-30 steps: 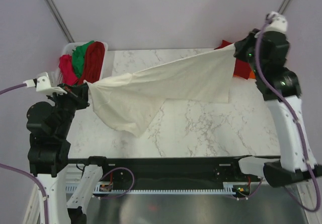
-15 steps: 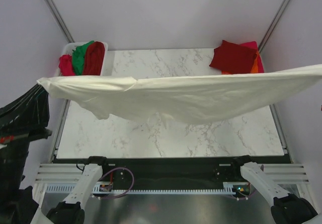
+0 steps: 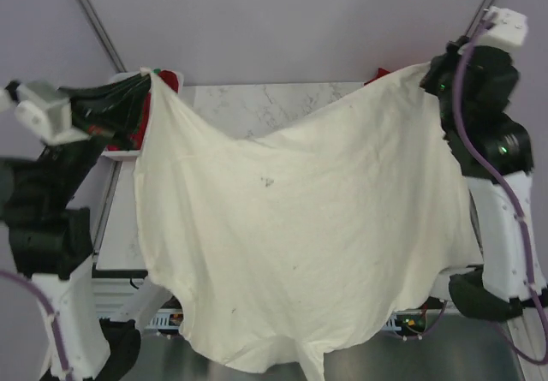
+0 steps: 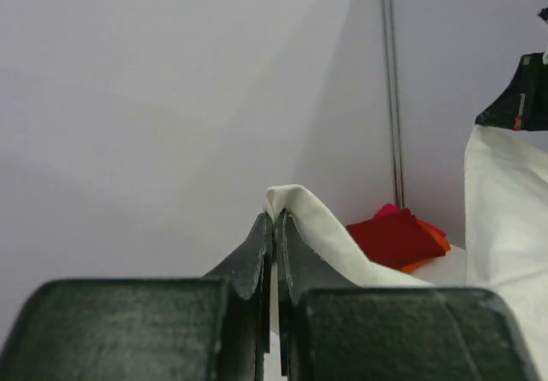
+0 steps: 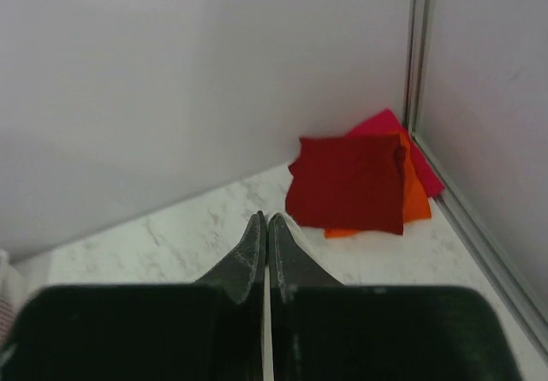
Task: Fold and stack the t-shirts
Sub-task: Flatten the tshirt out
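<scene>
A large cream t-shirt (image 3: 300, 227) hangs spread between my two grippers, draping down over the table's near edge. My left gripper (image 3: 147, 80) is shut on its left top corner, held high at the far left; the cream cloth (image 4: 317, 227) folds over the fingertips in the left wrist view. My right gripper (image 3: 425, 71) is shut on the right top corner at the far right; a sliver of cream cloth (image 5: 287, 223) shows by its tips. A stack of folded shirts, dark red on orange and pink (image 5: 355, 182), lies at the far right corner.
A white bin with red and green shirts (image 3: 167, 81) stands at the far left, mostly hidden by the left arm and the cloth. The marble table (image 3: 257, 107) shows along its far strip and left side. The cage posts (image 3: 94, 21) rise at both far corners.
The shirt was stretched high above the table; now both grippers are back at the far corners and the shirt hangs open in a wide sheet toward the near edge.
</scene>
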`<state>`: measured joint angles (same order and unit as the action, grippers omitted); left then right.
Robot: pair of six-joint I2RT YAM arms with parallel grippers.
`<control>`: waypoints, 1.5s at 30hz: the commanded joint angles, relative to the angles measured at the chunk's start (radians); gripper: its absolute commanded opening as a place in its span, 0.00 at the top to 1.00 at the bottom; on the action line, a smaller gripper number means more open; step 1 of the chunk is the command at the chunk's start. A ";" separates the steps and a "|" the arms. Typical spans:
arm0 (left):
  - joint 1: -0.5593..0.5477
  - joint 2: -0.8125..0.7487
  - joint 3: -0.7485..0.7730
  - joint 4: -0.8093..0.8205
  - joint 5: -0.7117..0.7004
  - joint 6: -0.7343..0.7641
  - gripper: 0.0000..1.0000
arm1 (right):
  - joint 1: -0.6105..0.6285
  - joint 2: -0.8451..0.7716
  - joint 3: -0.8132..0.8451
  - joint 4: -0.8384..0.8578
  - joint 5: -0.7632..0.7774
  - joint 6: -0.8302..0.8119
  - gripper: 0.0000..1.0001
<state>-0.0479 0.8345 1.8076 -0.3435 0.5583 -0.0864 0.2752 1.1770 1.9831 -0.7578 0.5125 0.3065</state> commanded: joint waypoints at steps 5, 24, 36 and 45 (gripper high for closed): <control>0.003 0.518 -0.007 0.100 0.037 0.160 0.97 | -0.086 0.402 -0.061 0.110 0.011 0.083 1.00; -0.006 1.028 0.204 0.066 -0.168 -0.179 0.00 | -0.126 0.698 0.004 0.162 -0.143 0.065 0.02; -0.198 1.273 0.050 0.066 -0.207 -0.243 0.03 | -0.111 0.529 -0.481 0.275 -0.364 0.129 0.02; -0.185 1.581 0.312 -0.063 -0.170 -0.315 0.07 | -0.045 0.412 -0.616 0.279 -0.381 0.115 0.02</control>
<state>-0.2340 2.4382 2.0254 -0.3717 0.3893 -0.3477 0.2150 1.6592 1.3762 -0.5297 0.1505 0.4191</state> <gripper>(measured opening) 0.949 0.979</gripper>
